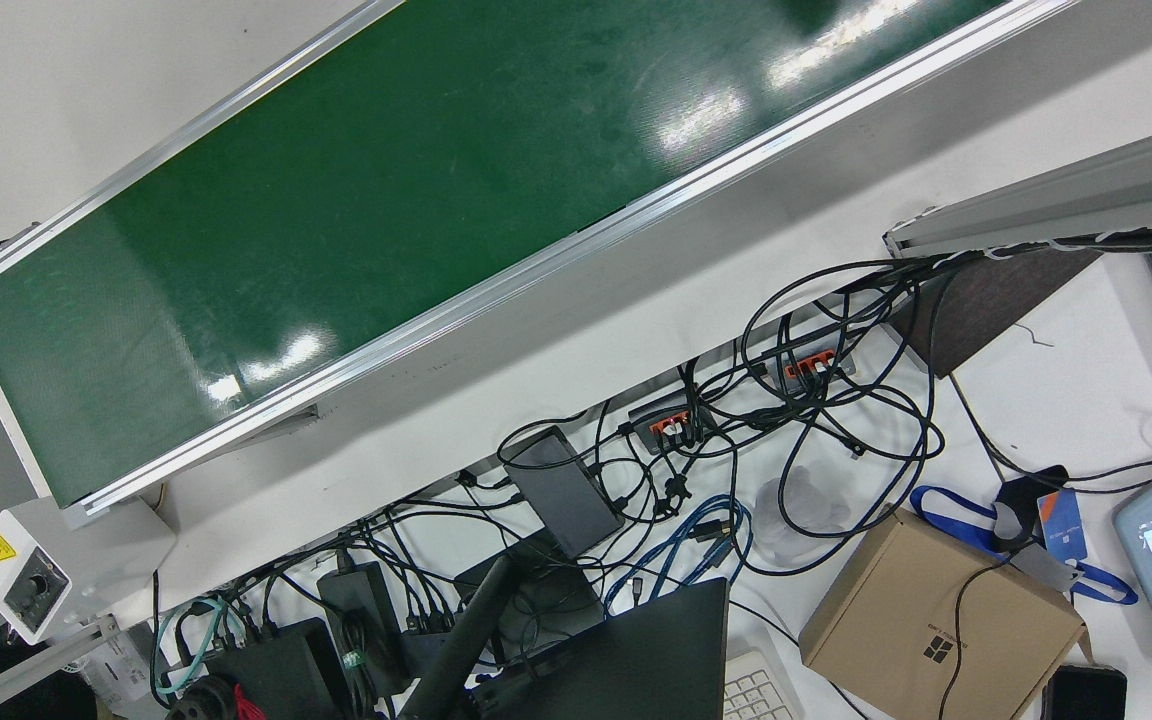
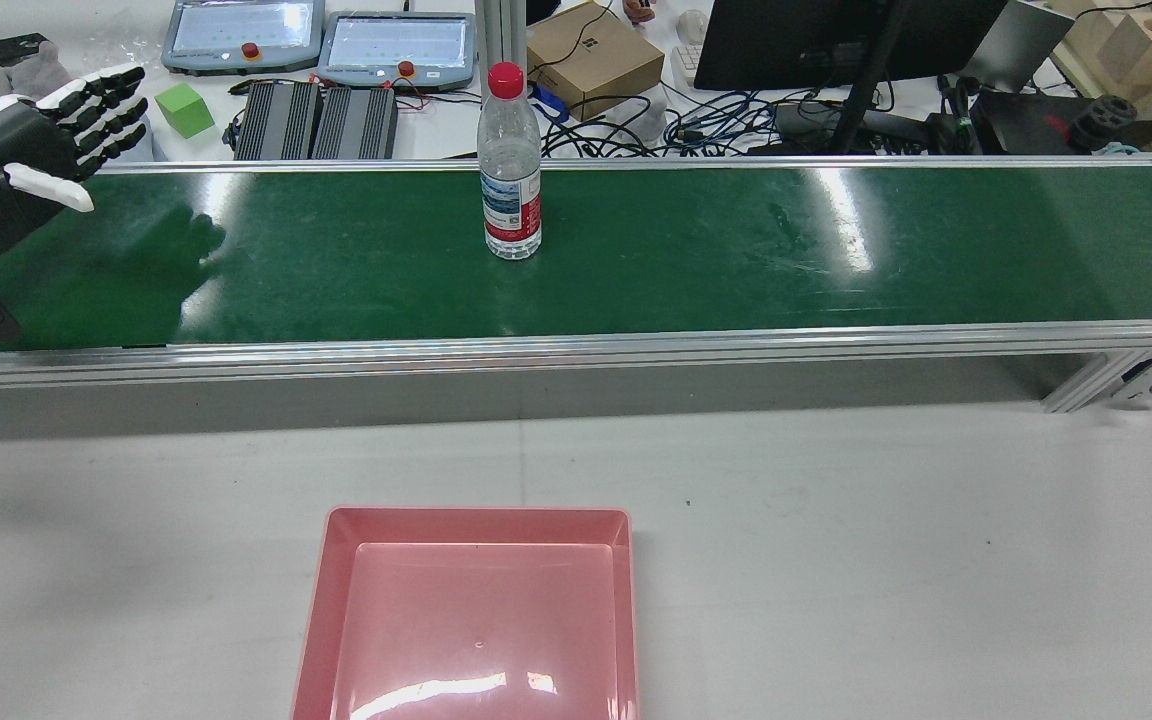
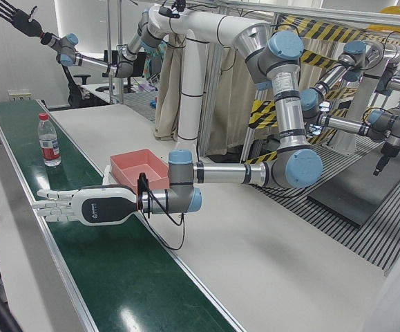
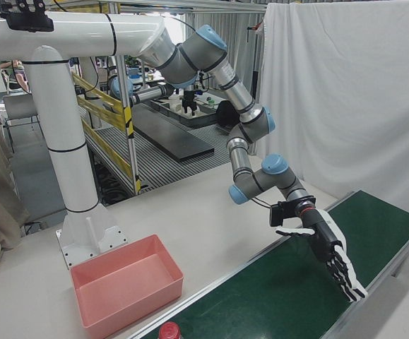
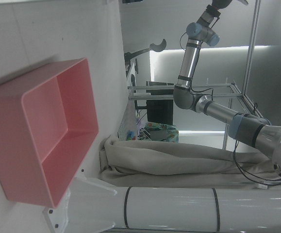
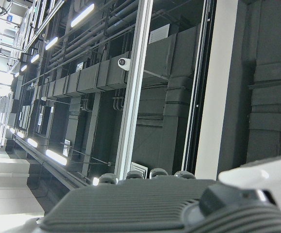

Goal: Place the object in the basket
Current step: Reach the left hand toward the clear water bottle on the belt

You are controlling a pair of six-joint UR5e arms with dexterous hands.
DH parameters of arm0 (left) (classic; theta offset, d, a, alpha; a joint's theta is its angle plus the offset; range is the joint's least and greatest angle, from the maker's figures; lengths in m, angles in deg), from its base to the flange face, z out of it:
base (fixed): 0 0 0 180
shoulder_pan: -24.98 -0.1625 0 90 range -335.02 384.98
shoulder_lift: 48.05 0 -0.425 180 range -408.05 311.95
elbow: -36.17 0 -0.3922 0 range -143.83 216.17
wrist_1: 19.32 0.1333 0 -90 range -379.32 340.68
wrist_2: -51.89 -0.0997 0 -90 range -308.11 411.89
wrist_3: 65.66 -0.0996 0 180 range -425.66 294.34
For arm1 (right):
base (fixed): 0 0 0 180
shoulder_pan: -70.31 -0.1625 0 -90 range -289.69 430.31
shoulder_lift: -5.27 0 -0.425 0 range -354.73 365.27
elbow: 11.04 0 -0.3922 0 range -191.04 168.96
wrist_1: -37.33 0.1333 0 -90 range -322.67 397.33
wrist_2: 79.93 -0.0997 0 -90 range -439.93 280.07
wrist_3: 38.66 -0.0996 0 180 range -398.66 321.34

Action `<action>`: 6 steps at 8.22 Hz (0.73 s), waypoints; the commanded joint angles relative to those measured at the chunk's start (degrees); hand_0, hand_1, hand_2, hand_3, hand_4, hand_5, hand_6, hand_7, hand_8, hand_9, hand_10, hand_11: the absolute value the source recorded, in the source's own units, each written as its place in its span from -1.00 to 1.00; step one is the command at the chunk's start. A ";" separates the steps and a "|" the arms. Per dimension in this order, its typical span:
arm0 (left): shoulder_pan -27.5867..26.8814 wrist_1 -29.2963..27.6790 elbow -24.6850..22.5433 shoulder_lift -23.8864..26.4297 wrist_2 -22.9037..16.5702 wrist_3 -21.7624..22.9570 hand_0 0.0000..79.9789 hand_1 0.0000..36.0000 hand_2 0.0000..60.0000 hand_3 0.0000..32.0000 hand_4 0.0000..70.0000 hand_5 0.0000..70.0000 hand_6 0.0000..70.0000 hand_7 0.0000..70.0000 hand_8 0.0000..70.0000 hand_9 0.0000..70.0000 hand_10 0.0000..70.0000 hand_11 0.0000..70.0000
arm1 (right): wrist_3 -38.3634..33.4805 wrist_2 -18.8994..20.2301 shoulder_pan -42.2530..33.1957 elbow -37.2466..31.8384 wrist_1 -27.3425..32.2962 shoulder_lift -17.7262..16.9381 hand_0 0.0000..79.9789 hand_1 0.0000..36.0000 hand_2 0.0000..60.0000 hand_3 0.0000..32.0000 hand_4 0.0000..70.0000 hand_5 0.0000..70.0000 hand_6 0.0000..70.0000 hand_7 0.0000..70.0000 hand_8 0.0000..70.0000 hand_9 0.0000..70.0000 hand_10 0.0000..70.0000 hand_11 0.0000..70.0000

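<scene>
— Green belt [image 2: 736,250] runs along the operators' side of the table [image 2: 836,480]. The water bottle [image 2: 510,180] stands upright midway across the belt's width.
— And the pink basket [image 2: 321,600]?
— Empty, at the table's robot-side edge. The left hand [image 2: 26,150] hovers splayed over the belt's left end, well apart from the bottle.
— Reaching, I'd say. Next it must close round the bottle without toppling it.
— The right hand [image 3: 10,15] is raised high, fingers spread, holding nothing.

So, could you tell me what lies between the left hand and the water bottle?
Only bare green belt separates the left hand from the water bottle, seen in the rear view.
</scene>
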 commanded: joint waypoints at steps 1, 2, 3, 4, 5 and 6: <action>-6.70 11.59 -9.65 3.45 2.69 -4.30 0.45 -0.66 -1.00 -0.90 -0.86 -0.58 -0.95 -1.00 -0.80 -0.84 -0.89 -0.80 | 0.00 0.00 -0.05 0.00 0.00 0.00 -1.00 -1.00 -1.00 -1.00 -1.00 -1.00 -1.00 -1.00 -1.00 -1.00 -1.00 -1.00; -7.43 12.59 -11.10 4.59 6.54 -4.31 0.43 -0.64 -1.00 -0.93 -0.88 -0.57 -0.95 -1.00 -0.81 -0.85 -0.90 -0.81 | 0.00 0.00 0.03 0.00 0.00 0.00 -1.00 -1.00 -1.00 -1.00 -1.00 -1.00 -1.00 -1.00 -1.00 -1.00 -1.00 -1.00; -8.48 12.60 -11.02 4.86 8.32 -4.39 0.42 -0.62 -1.00 -0.95 -0.89 -0.57 -0.94 -1.00 -0.81 -0.85 -0.89 -0.80 | 0.00 0.00 -0.05 0.00 0.00 0.00 -1.00 -1.00 -1.00 -1.00 -1.00 -1.00 -1.00 -1.00 -1.00 -1.00 -1.00 -1.00; -9.36 12.08 -10.68 4.61 10.43 -5.70 0.41 -0.63 -1.00 -0.94 -0.89 -0.57 -0.95 -1.00 -0.82 -0.86 -0.87 -0.77 | 0.00 0.00 0.03 0.00 0.00 0.00 -1.00 -1.00 -1.00 -1.00 -1.00 -1.00 -1.00 -1.00 -1.00 -1.00 -1.00 -1.00; -9.46 9.03 -10.32 4.52 12.45 -8.58 0.36 -0.69 -1.00 -0.88 -0.93 -0.59 -0.95 -1.00 -0.81 -0.84 -0.87 -0.77 | 0.00 0.00 -0.05 0.00 0.00 0.00 -1.00 -1.00 -1.00 -1.00 -1.00 -1.00 -1.00 -1.00 -1.00 -1.00 -1.00 -1.00; -9.81 6.39 -9.45 4.60 13.17 -10.27 0.33 -0.71 -1.00 -0.89 -0.95 -0.59 -0.95 -1.00 -0.81 -0.83 -0.89 -0.80 | 0.00 0.00 -0.05 0.00 0.00 0.00 -1.00 -1.00 -1.00 -1.00 -1.00 -1.00 -1.00 -1.00 -1.00 -1.00 -1.00 -1.00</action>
